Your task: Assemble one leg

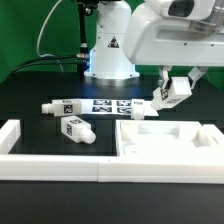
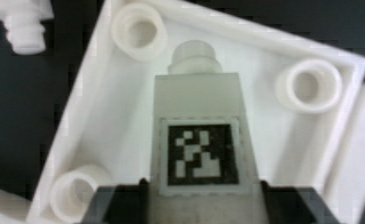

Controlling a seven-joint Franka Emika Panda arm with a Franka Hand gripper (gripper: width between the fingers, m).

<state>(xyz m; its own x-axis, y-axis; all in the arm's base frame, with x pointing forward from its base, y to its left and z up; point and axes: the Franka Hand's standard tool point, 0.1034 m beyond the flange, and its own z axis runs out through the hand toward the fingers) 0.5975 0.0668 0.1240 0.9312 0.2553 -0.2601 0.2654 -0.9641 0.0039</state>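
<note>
My gripper is shut on a white leg with a black-and-white tag and holds it tilted above the far corner of the flat white square panel. In the wrist view the leg sits between the dark fingers, its narrower stub end pointing out over the panel, between two corner holes. Two more legs lie on the black table at the exterior view's left: one farther back, one nearer. One of them shows in the wrist view.
The marker board lies behind the panel, in front of the robot base. A white raised border runs along the table's front and up the exterior view's left side, next to the panel.
</note>
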